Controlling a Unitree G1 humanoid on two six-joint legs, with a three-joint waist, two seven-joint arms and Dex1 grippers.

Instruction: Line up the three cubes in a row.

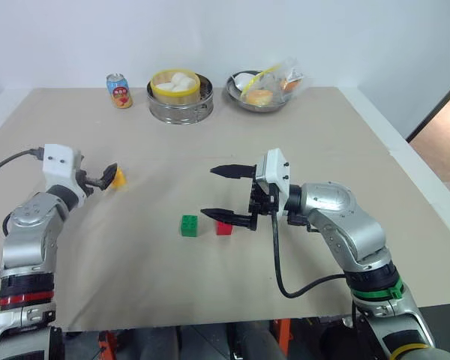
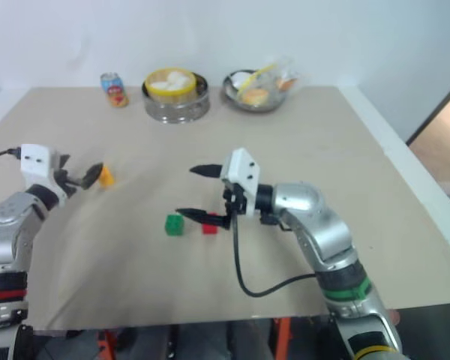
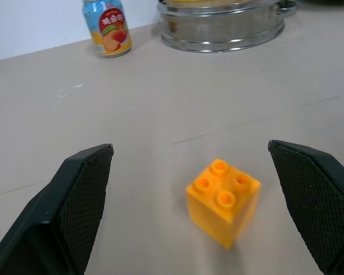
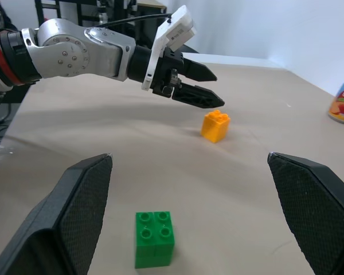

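- Counter (image 1: 322, 150) — a beige surface carrying all items; the three cubes lie on its near half.
- Orange-yellow cube (image 3: 222, 200) — stands apart on the robot's left side, studs up, just beyond the tips of the left hand (image 1: 109, 178) and touching neither finger.
- Left hand — released, its two black fingers (image 3: 83, 189) spread wide with the orange-yellow cube seen in the gap between them; it grasps nothing.
- Green cube (image 1: 189, 225) — sits near the counter's middle, studs up, just left of the red cube with a small gap between the two.
- Red cube (image 1: 224, 228) — partly covered by the lower finger of the right hand (image 1: 223, 193).
- Right hand — released and empty; it points toward the robot's left, one finger above the other, hovering over the green and red pair.
- Drink can (image 1: 119, 91), steel steamer (image 1: 180, 96) and metal bowl (image 1: 259, 91) of wrapped food — ranged along the far edge, well apart from the cubes.
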